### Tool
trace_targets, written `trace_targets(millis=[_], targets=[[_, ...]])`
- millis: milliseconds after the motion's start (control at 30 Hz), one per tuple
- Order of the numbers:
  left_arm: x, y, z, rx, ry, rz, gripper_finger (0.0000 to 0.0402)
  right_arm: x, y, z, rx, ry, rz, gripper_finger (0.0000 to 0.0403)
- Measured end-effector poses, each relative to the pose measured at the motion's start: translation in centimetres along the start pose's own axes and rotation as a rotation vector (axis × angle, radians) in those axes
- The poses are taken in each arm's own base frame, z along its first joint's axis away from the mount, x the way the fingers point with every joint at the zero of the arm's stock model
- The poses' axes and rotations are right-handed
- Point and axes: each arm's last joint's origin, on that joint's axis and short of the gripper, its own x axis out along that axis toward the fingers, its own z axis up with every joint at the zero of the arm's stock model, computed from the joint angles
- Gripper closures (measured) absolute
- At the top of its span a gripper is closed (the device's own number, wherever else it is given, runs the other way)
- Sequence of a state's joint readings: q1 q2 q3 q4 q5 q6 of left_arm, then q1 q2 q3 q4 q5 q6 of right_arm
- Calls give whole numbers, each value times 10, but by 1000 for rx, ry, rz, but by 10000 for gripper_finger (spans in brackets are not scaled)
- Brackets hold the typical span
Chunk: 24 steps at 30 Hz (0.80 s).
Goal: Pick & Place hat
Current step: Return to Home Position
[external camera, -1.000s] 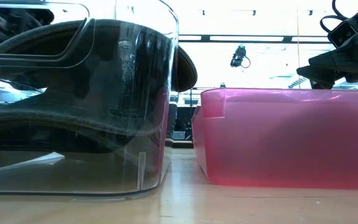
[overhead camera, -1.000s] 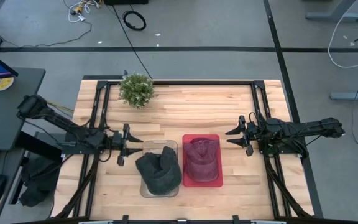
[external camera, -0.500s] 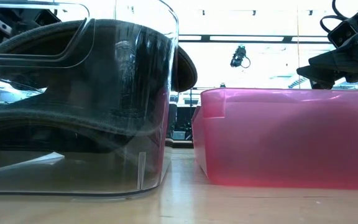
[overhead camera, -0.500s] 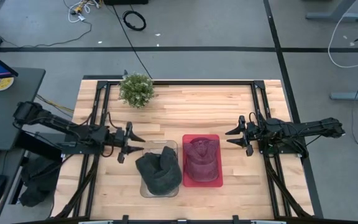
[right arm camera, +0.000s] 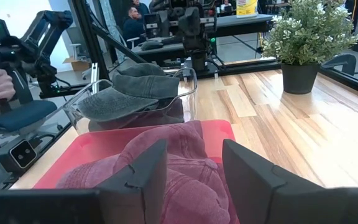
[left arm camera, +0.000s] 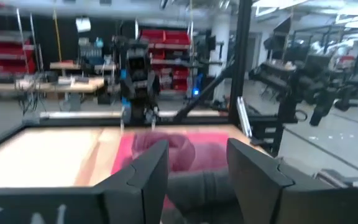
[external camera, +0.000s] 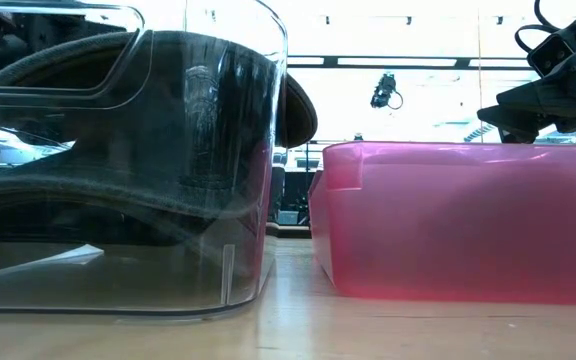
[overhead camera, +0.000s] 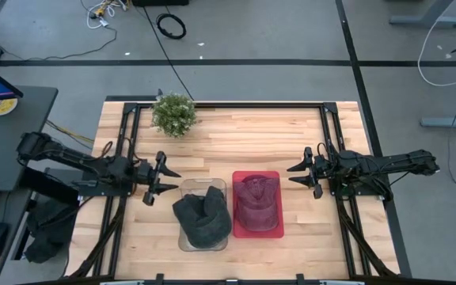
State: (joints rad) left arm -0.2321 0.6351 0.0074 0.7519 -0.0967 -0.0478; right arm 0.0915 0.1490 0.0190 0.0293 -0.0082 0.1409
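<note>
The black caps (overhead camera: pixel 203 218) lie heaped in the transparent bin (overhead camera: pixel 190 187), at about four o'clock from the left gripper (overhead camera: pixel 167 181), which hangs just beside it, fingers spread and empty. How many caps make the pile is unclear. The right gripper (overhead camera: pixel 290 175), likewise spread, hangs at two o'clock of the red bin (overhead camera: pixel 258 232).

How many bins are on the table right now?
2. The transparent bin, holding the black caps, sits on the robot's left. The red bin, holding a red cap, stands right beside it on the robot's right. No other seems hidden.
</note>
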Motion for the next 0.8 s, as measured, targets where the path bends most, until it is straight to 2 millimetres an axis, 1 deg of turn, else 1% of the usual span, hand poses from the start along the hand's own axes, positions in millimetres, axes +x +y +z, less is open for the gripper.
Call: trace_targets(millis=[200,333,600,700,800], targets=[[-7,3,10,15,-70,-49,234,0,0,0,0,0,0,243],[-11,5,13,27,-86,-112,234,0,0,0,0,0,0,243],[-18,7,8,28,-3,-255,234,0,0,0,0,0,0,243],[-20,10,4,61,30,-222,234,0,0,0,0,0,0,243],[-23,15,3,70,46,-113,234,0,0,0,0,0,0,243]])
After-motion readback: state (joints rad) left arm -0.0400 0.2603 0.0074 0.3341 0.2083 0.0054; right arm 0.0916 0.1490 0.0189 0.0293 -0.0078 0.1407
